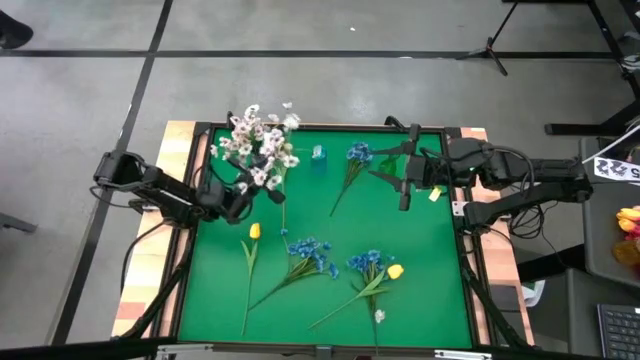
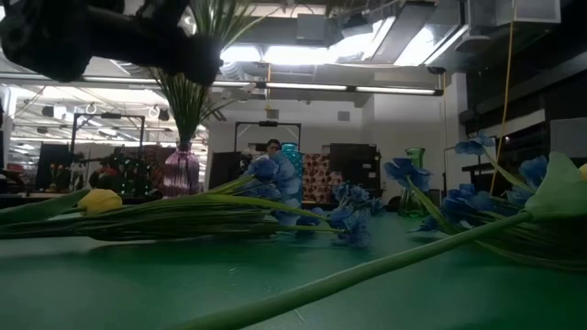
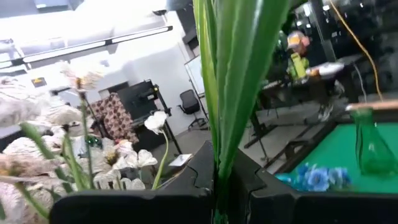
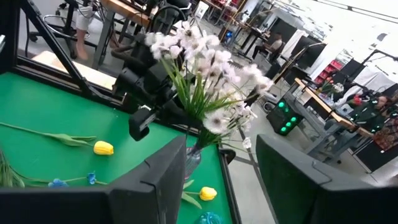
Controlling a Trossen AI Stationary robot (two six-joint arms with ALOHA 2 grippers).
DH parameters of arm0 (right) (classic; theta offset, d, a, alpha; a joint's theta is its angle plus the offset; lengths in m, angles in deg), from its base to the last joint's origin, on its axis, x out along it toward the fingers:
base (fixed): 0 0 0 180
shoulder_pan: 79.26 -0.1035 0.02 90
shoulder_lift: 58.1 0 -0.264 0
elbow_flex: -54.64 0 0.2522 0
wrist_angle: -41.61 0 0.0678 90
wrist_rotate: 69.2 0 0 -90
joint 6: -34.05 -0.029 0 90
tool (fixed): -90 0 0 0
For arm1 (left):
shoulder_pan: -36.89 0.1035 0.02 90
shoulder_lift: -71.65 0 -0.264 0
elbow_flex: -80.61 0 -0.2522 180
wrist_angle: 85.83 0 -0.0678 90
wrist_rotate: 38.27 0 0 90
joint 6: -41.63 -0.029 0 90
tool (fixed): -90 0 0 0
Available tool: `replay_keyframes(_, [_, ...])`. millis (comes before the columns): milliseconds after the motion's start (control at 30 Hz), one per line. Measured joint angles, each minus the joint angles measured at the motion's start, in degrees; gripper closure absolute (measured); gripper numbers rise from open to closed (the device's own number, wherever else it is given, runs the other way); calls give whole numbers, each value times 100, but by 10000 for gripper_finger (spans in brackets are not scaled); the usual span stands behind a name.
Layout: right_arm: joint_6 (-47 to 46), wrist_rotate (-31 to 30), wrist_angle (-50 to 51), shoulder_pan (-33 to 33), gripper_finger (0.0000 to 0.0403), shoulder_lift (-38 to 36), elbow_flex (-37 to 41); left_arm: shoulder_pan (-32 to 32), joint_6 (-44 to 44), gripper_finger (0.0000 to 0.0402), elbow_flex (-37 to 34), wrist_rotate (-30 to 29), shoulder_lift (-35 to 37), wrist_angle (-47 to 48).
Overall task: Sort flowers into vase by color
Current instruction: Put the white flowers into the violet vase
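Observation:
A bunch of white flowers [image 1: 260, 145] stands with its green stalks in a pink vase [image 2: 181, 171] at the table's far left. My left gripper [image 1: 243, 198] is shut on those stalks, just above the vase. My right gripper [image 1: 405, 185] hangs open and empty over the far right. A teal vase [image 1: 318, 155] and a green vase [image 3: 370, 146] stand along the far edge. Lying flat on the green table are a blue flower [image 1: 358, 155], a yellow tulip [image 1: 254, 232], a second blue flower [image 1: 312, 253], and a blue flower [image 1: 368, 262] beside a yellow bud [image 1: 395, 270]. My left gripper pinches the bundled green stalks [image 3: 219, 177] of the white flowers between its two fingers. The fingers come in about level from the table's left, across the stalks. Below the fingers the stalks [image 2: 188, 105] run down into the pink vase's mouth; the blooms spread above.
The wooden rim [image 1: 175, 150] frames the green table. Beyond the far edge lies a workshop with benches and a person [image 2: 272, 147]. Free green surface lies between the vases and the loose flowers.

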Motion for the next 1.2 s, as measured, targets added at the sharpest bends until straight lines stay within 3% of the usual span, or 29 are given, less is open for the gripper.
replay_keyframes(333, [-86,0,1,1,210,2,0,290,-692,397,0,110,0,349])
replay_keyframes(600, [-105,0,149,3,210,2,0,574,-753,397,0,363,0,354])
replay_keyframes(1200, [-105,0,201,2,210,4,0,1046,80,397,-378,471,0,506])
